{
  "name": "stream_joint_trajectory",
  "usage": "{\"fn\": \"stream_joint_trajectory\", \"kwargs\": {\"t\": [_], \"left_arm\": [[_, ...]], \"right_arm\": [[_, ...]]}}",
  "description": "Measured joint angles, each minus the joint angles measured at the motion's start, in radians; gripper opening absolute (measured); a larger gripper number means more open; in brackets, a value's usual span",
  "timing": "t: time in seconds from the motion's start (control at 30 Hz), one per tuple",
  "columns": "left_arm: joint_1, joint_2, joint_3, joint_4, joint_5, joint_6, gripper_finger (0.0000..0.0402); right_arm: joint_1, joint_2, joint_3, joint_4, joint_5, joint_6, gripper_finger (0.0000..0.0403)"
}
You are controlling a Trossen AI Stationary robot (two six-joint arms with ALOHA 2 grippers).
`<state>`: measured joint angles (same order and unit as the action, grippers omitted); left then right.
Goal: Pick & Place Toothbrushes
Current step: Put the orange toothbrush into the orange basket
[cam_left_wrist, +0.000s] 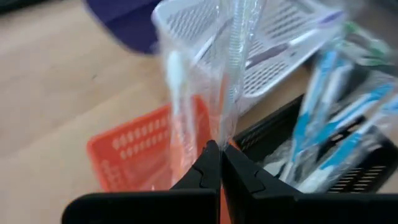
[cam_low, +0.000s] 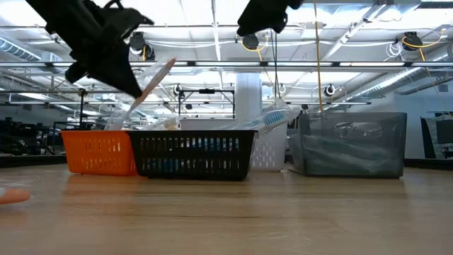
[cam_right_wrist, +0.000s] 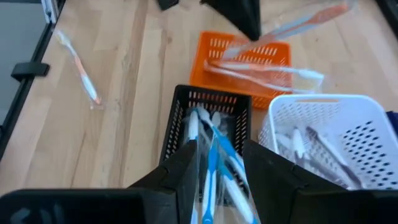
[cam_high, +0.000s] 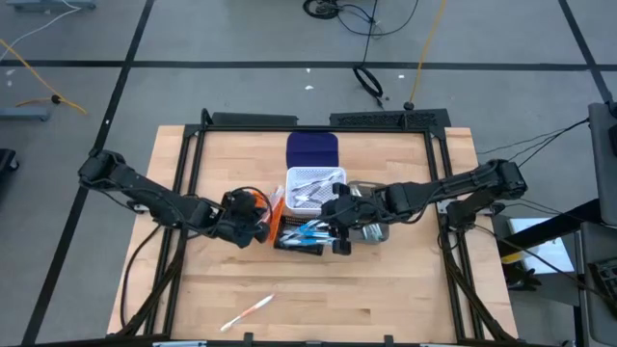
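My left gripper [cam_high: 258, 224] [cam_left_wrist: 219, 152] hangs over the orange bin [cam_high: 275, 217], shut on a pink-orange toothbrush in a clear wrapper [cam_low: 154, 83]. My right gripper [cam_high: 337, 241] [cam_right_wrist: 219, 148] is open, high over the black bin [cam_high: 304, 237]. Several blue toothbrushes [cam_right_wrist: 211, 155] lie in that bin below its fingers; one [cam_low: 272, 118] leans out over the rim. More toothbrushes lie in the orange bin [cam_right_wrist: 261, 68] and in the white bin [cam_high: 313, 188]. One pink toothbrush [cam_high: 249, 310] [cam_right_wrist: 78, 62] lies flat on the table near the near edge. My left gripper pinches the clear wrapper [cam_left_wrist: 225, 118] of the pink-orange toothbrush between its two fingertips [cam_left_wrist: 202, 168]. The toothbrush runs on beyond the fingertips. It is lifted clear and tilted above the orange bin, with its free end [cam_low: 172, 65] slanting upward.
A dark blue bin [cam_high: 313, 149] stands behind the white bin, and a grey bin [cam_low: 350, 145] sits to the right of the black one, under my right arm. The bins are packed side by side mid-table. Bare wood lies toward the near edge [cam_high: 386, 299].
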<state>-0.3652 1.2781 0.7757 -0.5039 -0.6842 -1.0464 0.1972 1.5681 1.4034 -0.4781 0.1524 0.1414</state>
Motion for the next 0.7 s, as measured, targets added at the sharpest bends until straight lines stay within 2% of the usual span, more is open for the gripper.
{"fn": "stream_joint_trajectory", "kwargs": {"t": [0.17, 0.43, 0.7], "left_arm": [[0.028, 0.0, 0.0, -0.055, 0.074, -0.105, 0.0], [0.061, 0.0, 0.0, -0.056, 0.128, -0.112, 0.0], [0.077, 0.0, 0.0, -0.057, 0.129, -0.089, 0.0001]], "right_arm": [[0.02, 0.0, -0.068, 0.06, 0.0, 0.024, 0.0118], [0.064, 0.0, -0.206, 0.249, 0.0, 0.03, 0.0116], [0.103, 0.0, -0.323, 0.423, 0.0, 0.03, 0.0116]]}}
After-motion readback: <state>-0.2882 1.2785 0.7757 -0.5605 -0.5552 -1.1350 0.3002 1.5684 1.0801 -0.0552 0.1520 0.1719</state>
